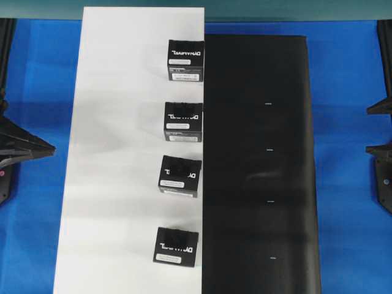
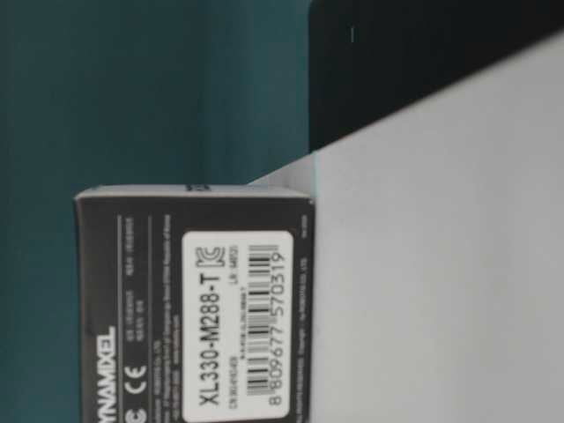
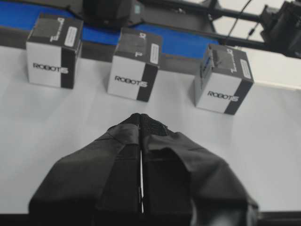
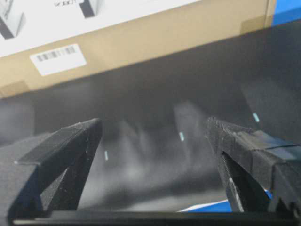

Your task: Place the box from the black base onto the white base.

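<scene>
Several black boxes stand in a column on the white base [image 1: 116, 153], along its right edge. The farthest box [image 1: 185, 61] and the nearest box [image 1: 176, 246] mark the column's ends. The black base [image 1: 257, 165] beside it carries only tiny white marks. My left gripper [image 1: 52, 149] is shut and empty at the table's left side. In the left wrist view it [image 3: 141, 118] hovers over the white base [image 3: 47, 122], short of three boxes [image 3: 136, 63]. My right gripper [image 1: 376, 130] is open at the right side. In the right wrist view it [image 4: 153, 127] is empty over the black base [image 4: 155, 89].
Blue table [image 1: 346, 79] surrounds both bases. The table-level view shows one box [image 2: 194, 300] close up at the white base's [image 2: 441, 264] edge, the black base [image 2: 397, 62] behind. A brown board edge with a barcode label [image 4: 59, 59] shows in the right wrist view.
</scene>
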Available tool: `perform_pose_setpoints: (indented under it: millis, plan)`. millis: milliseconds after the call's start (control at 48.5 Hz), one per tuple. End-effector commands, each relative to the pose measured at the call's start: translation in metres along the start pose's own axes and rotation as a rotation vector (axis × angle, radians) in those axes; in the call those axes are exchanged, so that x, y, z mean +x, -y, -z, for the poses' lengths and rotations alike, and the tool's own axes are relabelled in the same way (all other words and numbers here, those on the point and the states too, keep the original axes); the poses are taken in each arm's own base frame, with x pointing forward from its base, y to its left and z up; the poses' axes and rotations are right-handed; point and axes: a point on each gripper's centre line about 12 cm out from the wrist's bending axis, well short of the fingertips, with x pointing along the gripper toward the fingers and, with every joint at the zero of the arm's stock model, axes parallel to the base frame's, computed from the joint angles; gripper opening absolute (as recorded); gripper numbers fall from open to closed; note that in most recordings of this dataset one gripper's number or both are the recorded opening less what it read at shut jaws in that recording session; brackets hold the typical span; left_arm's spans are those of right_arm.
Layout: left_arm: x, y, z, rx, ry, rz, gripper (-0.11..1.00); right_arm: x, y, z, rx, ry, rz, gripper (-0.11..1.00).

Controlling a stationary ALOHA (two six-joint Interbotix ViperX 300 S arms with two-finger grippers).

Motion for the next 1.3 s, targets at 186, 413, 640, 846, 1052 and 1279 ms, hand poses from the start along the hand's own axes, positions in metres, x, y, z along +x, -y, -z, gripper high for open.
perform_pose_setpoints:
  millis: [186, 413, 640, 846, 1052, 1279]
  plan:
    - [-0.007, 0.005, -0.023, 0.052, 0.131, 0.023, -0.05, -0.003, 0.002, -0.001, 0.001, 0.022, 0.006, 0.99]
    - [-0.016, 0.006, -0.032, 0.096, 0.211, 0.032, -0.05, -0.003, 0.002, -0.001, -0.002, 0.023, 0.006, 0.99]
    - [-0.018, 0.007, -0.033, 0.098, 0.219, 0.033, -0.05, -0.004, 0.002, 0.000, -0.001, 0.028, 0.005, 0.99]
    - [-0.018, 0.006, -0.031, 0.088, 0.214, 0.033, -0.05, -0.005, 0.003, 0.003, -0.001, 0.029, 0.005, 0.99]
    - [-0.018, 0.005, -0.031, 0.087, 0.215, 0.027, -0.05, -0.008, 0.004, 0.003, 0.001, 0.043, -0.001, 0.99]
    - [-0.022, 0.005, -0.034, 0.100, 0.232, 0.022, -0.05, -0.008, 0.004, 0.006, 0.016, 0.039, -0.006, 0.99]
